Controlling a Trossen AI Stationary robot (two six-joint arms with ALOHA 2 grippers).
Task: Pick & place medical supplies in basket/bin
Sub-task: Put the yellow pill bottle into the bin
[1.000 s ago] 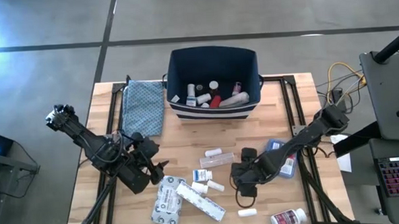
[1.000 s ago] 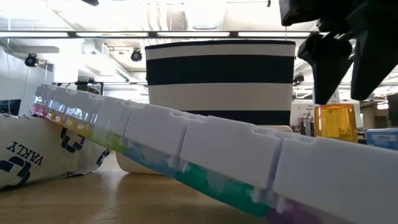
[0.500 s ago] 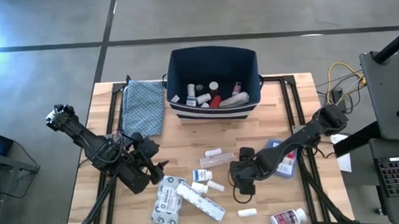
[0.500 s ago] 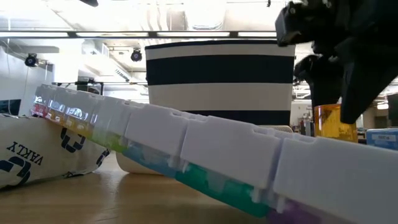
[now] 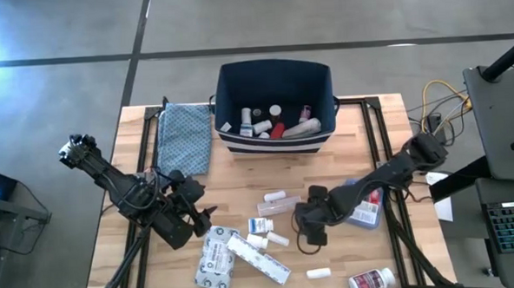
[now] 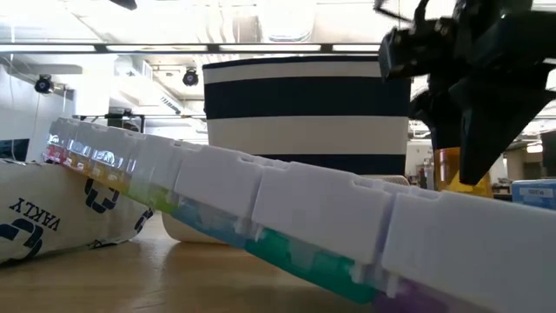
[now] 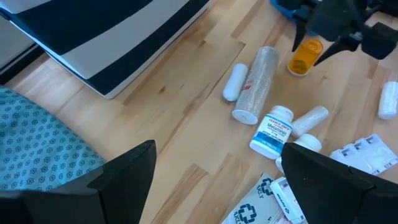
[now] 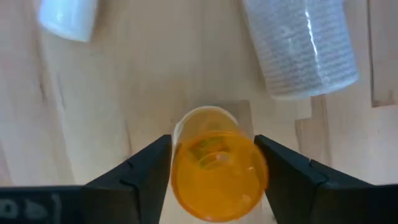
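A: Locate the orange vial [image 8: 217, 163].
B: Upright on the table [image 5: 233, 184], front of the striped navy bin [image 5: 275, 106]; right gripper [image 8: 214, 167] fingers flank it closely, contact unclear.
A: Left gripper [image 7: 214, 171]?
B: Spread wide, empty, near the teal cloth [image 5: 185, 136].

Right gripper [image 5: 310, 235], lowered at the near centre-right of the bench, its arm stretching back to the right, fingers [image 8: 144, 163] straddling an upright orange vial [image 8: 217, 163]. Left gripper [image 5: 195, 218] waits near-left, fingers spread wide.
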